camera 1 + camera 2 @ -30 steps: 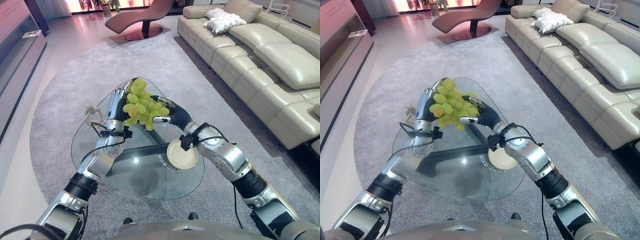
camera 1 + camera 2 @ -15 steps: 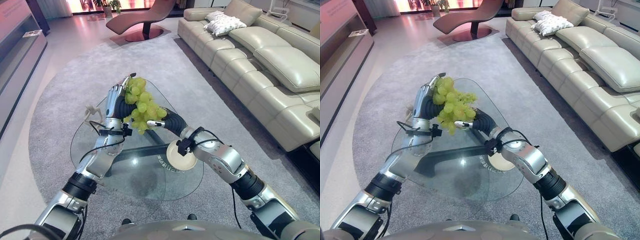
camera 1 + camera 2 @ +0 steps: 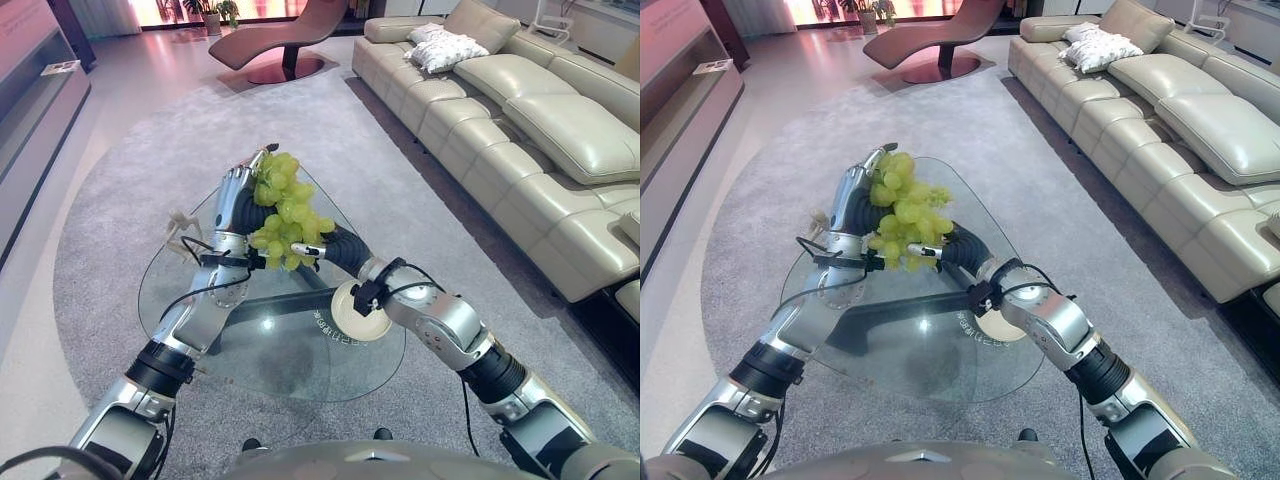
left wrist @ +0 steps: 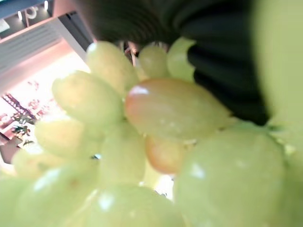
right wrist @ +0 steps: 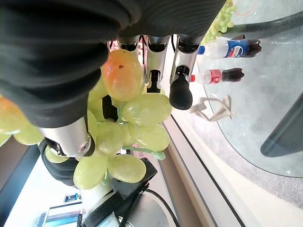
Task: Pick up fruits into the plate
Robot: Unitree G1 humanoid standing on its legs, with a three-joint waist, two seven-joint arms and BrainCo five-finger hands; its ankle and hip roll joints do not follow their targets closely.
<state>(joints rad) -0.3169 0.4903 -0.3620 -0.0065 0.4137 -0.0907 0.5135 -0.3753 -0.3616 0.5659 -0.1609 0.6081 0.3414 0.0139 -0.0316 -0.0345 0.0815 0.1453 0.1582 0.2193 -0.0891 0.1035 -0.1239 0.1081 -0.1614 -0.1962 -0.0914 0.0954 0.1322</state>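
Above the far part of the clear glass table (image 3: 200,330), both hands, left hand (image 3: 238,195) and right hand (image 3: 325,246), cup with curled fingers the bunch of green grapes (image 3: 284,212), and the small round cream plate (image 3: 352,310) lies nearer the robot, under the right wrist.
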